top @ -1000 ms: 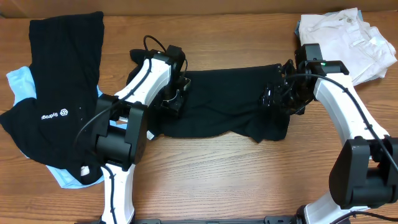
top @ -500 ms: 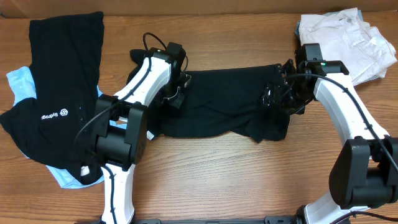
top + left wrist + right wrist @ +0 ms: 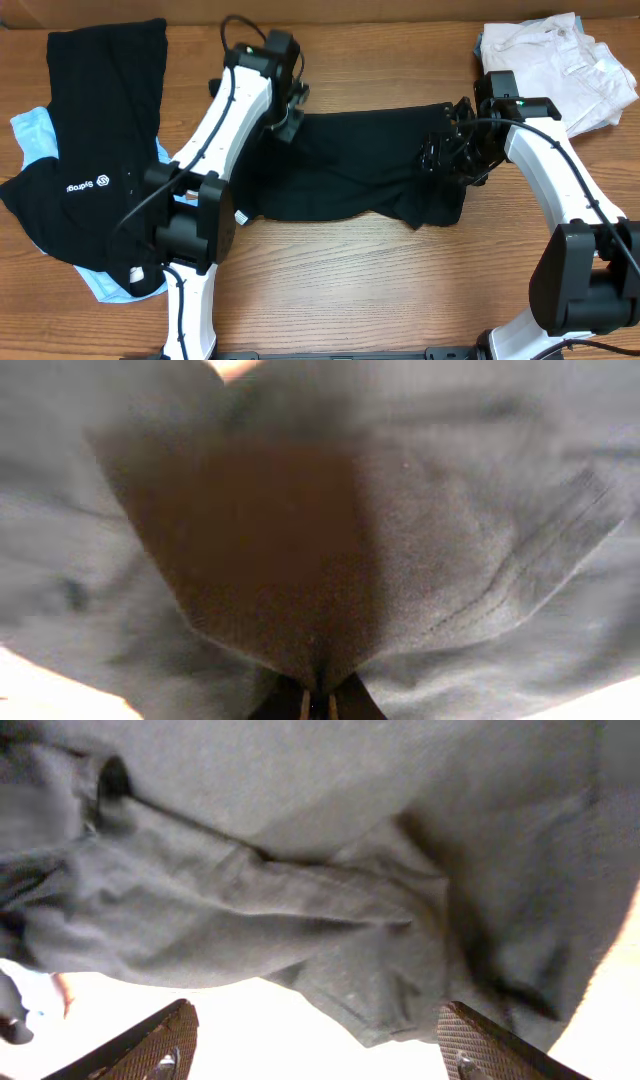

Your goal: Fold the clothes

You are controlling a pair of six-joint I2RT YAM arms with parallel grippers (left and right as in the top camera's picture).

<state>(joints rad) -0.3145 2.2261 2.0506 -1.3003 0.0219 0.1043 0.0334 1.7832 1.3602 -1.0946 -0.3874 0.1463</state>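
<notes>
- On the wooden table (image 3: 380, 290), seen from overhead, the black T-shirt (image 3: 350, 170) lies spread between the arms. The left gripper (image 3: 287, 108) is at its upper left corner and the right gripper (image 3: 440, 158) over its right end. A black garment with white lettering (image 3: 100, 130) lies far left over a light-blue one (image 3: 28, 135). White garments (image 3: 560, 60) lie far right.
- Left wrist: the left gripper (image 3: 318, 705) is pinched tight on a fold of the black T-shirt (image 3: 420, 510).
- Right wrist: the right gripper (image 3: 315, 1040) stands wide apart, holding nothing, with the bunched black T-shirt (image 3: 300, 890) beyond its fingers.
</notes>
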